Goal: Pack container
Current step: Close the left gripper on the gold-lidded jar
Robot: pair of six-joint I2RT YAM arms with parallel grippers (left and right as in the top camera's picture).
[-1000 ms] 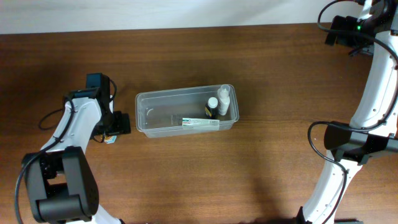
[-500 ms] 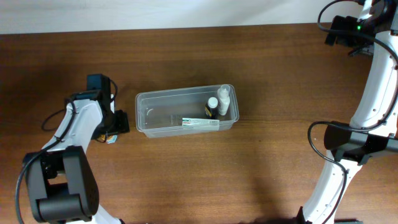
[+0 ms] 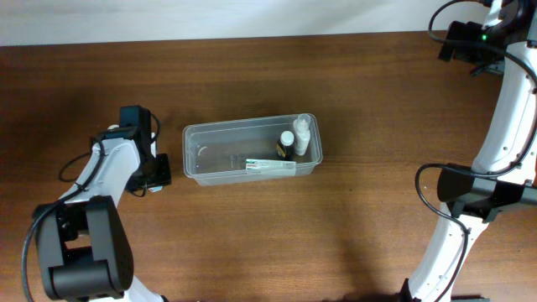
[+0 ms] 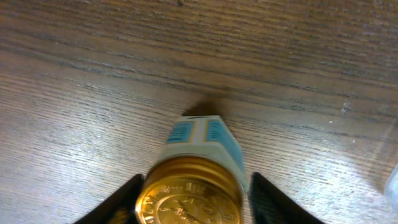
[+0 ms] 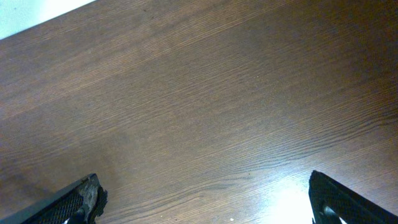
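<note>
The container (image 3: pixel 195 134), a clear rectangular tub, stands at mid-table. Inside it at the right end are a dark bottle with a white cap (image 3: pixel 286 144), a white bottle (image 3: pixel 302 134) and a flat white box (image 3: pixel 270 165) along the front wall. My left gripper (image 3: pixel 156 173) is down at the table just left of the tub. In the left wrist view a small bottle (image 4: pixel 198 149) with a gold cap and a blue-and-white label lies between the fingers, which are still closing and not yet shut on it. My right gripper (image 5: pixel 208 202) stands wide open over bare wood.
The right arm (image 3: pixel 512 109) runs along the table's right edge, its base (image 3: pixel 470 189) at the right. The left arm's base (image 3: pixel 80 252) sits at the front left. A white wall strip borders the table's far edge (image 3: pixel 252 33).
My left gripper has half closed from wide open around the small gold-capped bottle. The right arm and the tub have not moved.
</note>
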